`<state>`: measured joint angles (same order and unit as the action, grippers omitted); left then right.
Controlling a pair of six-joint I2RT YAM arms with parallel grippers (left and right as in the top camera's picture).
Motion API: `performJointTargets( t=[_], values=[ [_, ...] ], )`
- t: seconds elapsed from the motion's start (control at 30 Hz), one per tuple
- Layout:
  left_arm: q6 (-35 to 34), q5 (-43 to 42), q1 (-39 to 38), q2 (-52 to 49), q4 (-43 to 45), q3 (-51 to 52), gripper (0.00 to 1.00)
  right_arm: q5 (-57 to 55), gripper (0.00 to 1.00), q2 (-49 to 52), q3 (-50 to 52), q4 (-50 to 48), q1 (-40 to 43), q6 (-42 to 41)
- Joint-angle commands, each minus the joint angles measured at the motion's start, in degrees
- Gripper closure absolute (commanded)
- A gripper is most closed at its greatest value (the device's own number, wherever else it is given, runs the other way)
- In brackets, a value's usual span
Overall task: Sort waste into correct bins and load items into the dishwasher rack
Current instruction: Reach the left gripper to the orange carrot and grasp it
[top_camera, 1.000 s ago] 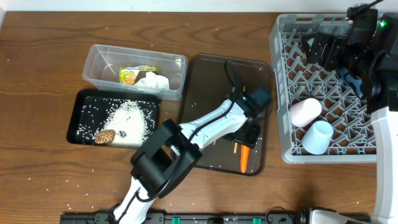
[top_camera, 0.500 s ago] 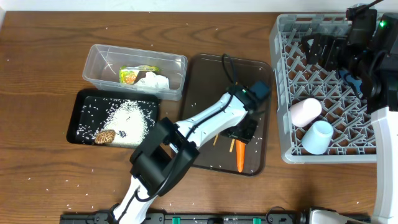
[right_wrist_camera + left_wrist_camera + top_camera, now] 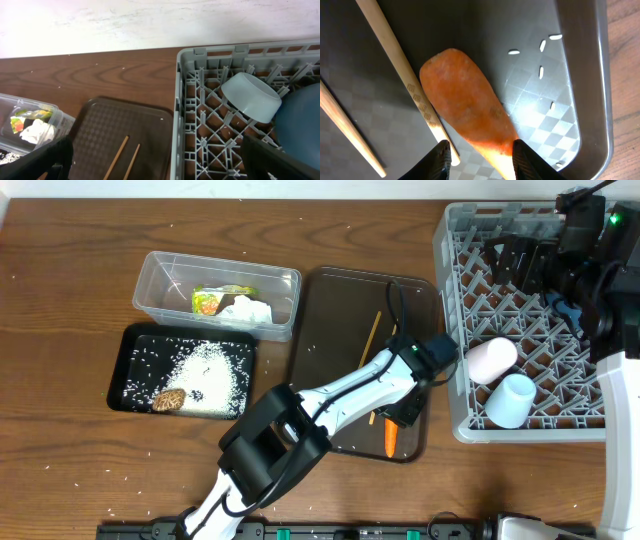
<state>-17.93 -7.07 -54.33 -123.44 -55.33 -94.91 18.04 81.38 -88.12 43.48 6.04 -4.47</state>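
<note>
The orange carrot [image 3: 465, 105] lies on the dark-brown serving tray [image 3: 340, 300] near its front right corner [image 3: 392, 438]. My left gripper [image 3: 480, 161] is part open, with its jaws either side of the carrot's thick end. Two wooden chopsticks [image 3: 400, 75] lie beside the carrot. My right gripper [image 3: 160, 167] is wide open and empty above the grey rack [image 3: 530, 320]. The rack holds a pale-pink cup [image 3: 490, 360], a light-blue cup [image 3: 515, 400], a light-blue bowl [image 3: 250, 97] and a dark-blue plate [image 3: 300, 120].
The clear tub [image 3: 160, 275] holds the yellow-green wrapper [image 3: 210, 300] and crumpled paper [image 3: 250, 310]. The black tray [image 3: 130, 370] holds rice [image 3: 205, 370] and a brown lump [image 3: 168, 400]. Loose rice grains are scattered on the wooden table.
My left gripper has turned slightly, over the carrot's end, uncovering a chopstick behind it. The right arm has not moved.
</note>
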Motion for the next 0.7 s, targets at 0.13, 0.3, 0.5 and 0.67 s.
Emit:
performJointTargets(
  t=[0.13, 0.3, 0.5, 0.67],
  values=[
    [2.84, -0.61, 0.42, -2.84, 0.50, -1.31, 0.60, 0.39, 0.01, 0.37, -0.15, 0.26, -0.11, 0.90],
    [3.98, -1.70, 0.52, -2.99, 0.55, -1.33, 0.60, 0.39, 0.01, 0.37, -0.15, 0.48, -0.11, 0.90],
    [3.93, -1.81, 1.16, -3.15, 0.39, -2.01, 0.94, 0.37, 0.01, 0.37, -0.15, 1.18, -0.11, 0.92],
    [3.93, -4.17, 2.82, -3.10, -1.31, -3.28, 0.93, 0.35, 0.01, 0.37, -0.15, 1.81, -0.11, 0.94]
  ],
)
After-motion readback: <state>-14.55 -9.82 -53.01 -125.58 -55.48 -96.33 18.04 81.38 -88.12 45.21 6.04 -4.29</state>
